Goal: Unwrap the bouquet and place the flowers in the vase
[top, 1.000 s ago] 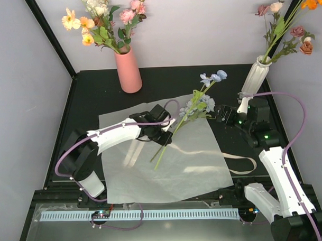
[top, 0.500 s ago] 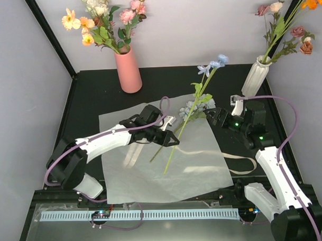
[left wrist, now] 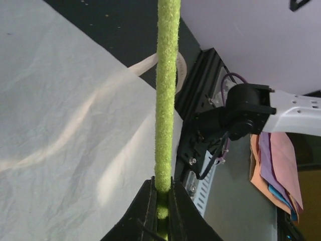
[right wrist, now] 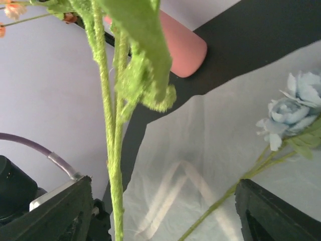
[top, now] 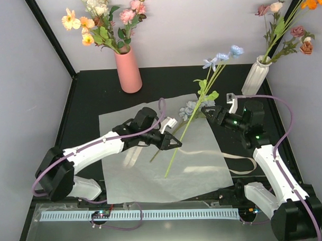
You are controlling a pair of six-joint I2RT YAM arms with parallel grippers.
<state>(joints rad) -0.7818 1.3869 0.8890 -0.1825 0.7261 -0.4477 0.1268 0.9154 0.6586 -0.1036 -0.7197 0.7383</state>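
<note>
The step looks like a handover. The left gripper pinches the light-blue flower low on its stem, tilted above the paper. The right gripper stands spread around the stem. Next it needs a firm clamp, then a carry to the white ribbed vase.

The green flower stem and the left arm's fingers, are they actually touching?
Touching. The left wrist view shows both left fingers shut against the flower stem, pinching its lower end with no gap.
</note>
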